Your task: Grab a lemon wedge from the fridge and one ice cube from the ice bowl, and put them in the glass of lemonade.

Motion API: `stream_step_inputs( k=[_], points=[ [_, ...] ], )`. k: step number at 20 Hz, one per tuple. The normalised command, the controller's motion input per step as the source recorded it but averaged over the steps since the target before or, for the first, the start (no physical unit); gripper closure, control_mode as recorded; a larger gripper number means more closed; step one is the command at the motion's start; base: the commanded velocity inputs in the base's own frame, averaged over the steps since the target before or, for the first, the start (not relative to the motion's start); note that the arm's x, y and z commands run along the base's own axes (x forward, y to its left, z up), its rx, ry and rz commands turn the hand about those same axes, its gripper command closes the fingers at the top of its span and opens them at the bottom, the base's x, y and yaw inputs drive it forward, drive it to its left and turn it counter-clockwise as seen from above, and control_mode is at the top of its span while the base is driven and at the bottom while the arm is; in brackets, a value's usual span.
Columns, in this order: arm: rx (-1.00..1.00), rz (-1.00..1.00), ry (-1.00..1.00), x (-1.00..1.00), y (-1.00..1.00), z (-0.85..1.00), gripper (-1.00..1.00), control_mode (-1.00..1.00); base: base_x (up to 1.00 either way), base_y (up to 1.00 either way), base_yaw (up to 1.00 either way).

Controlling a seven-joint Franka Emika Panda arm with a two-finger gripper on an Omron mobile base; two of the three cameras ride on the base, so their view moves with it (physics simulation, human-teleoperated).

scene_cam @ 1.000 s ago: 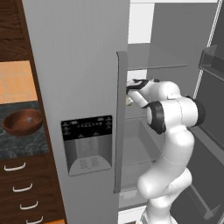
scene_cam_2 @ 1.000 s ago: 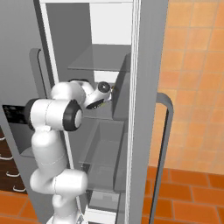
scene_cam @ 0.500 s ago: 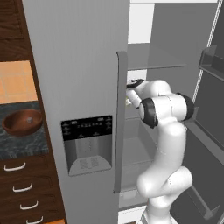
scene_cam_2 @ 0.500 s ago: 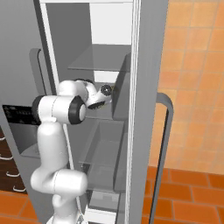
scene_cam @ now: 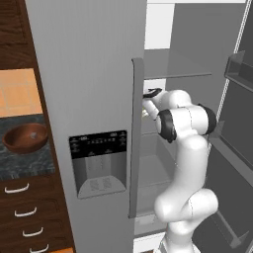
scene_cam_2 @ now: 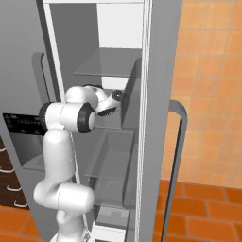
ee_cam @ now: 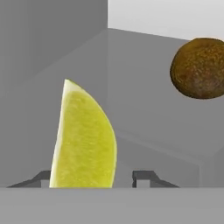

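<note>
Change since earlier: arm has pushed deeper into the fridge [scene_cam: 89, 74].
Lemon wedge [ee_cam: 83, 138]: upright on the shelf, between the fingertips [ee_cam: 144, 176].
Gripper [ee_cam: 92, 179]: fingers straddle it; contact unclear.
Brown item [ee_cam: 199, 68]: far right, clear.

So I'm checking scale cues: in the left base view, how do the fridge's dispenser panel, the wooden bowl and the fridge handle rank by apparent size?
1. fridge handle, longest by far
2. dispenser panel
3. wooden bowl, smallest
</note>
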Motion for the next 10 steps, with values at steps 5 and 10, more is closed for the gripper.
stream_step_inputs(
  k=[5, 10],
  points=[
    [-0.02, 0.0, 0.08, -0.39, -0.21, -0.29, 1.0, -1.0, 0.0, 0.0, 0.0],
    [0.0, 0.0, 0.04, -0.99, -0.62, -0.03, 1.0, -1.0, 0.0, 0.0, 0.0]
  ],
)
